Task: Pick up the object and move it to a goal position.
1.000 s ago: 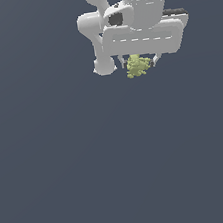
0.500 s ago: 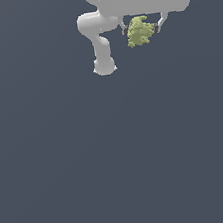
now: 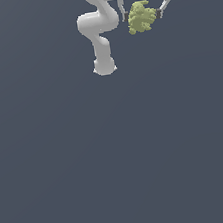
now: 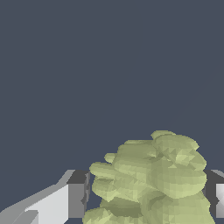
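Gripping the object [image 3: 141, 17] between both fingers [image 3: 122, 12], the gripper [image 3: 142, 15] is closed on its sides | object: yellow-green lumpy clump, top centre-right of the exterior view, under the white hand | wrist view: clump [image 4: 155, 179] fills lower right, dark pads touching each flank | arm [image 3: 99, 32]: upper centre | floor [image 3: 115, 158]: plain grey-blue

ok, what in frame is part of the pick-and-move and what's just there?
Part of the job:
- yellow-green lumpy clump, held between the fingers
- gripper, shut on the clump, fingers on either side of it

Just there:
- the arm's base
- plain dark floor; no goal marker shows
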`<action>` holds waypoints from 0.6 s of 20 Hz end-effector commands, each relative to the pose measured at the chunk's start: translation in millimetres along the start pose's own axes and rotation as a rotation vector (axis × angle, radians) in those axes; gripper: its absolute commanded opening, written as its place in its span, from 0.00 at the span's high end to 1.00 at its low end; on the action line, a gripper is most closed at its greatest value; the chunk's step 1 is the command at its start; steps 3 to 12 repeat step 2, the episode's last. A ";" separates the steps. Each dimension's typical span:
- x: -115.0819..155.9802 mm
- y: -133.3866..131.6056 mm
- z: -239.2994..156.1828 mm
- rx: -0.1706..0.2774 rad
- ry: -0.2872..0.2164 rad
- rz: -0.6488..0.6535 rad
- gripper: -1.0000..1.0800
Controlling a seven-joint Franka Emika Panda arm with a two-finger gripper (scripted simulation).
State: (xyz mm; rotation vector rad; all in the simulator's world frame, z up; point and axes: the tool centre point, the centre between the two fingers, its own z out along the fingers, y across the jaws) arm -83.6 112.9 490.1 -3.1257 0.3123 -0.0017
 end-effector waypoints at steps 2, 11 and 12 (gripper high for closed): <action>0.6 -0.2 0.4 0.000 -0.001 0.000 1.00; 0.6 -0.2 0.4 0.000 -0.001 0.000 1.00; 0.6 -0.2 0.4 0.000 -0.001 0.000 1.00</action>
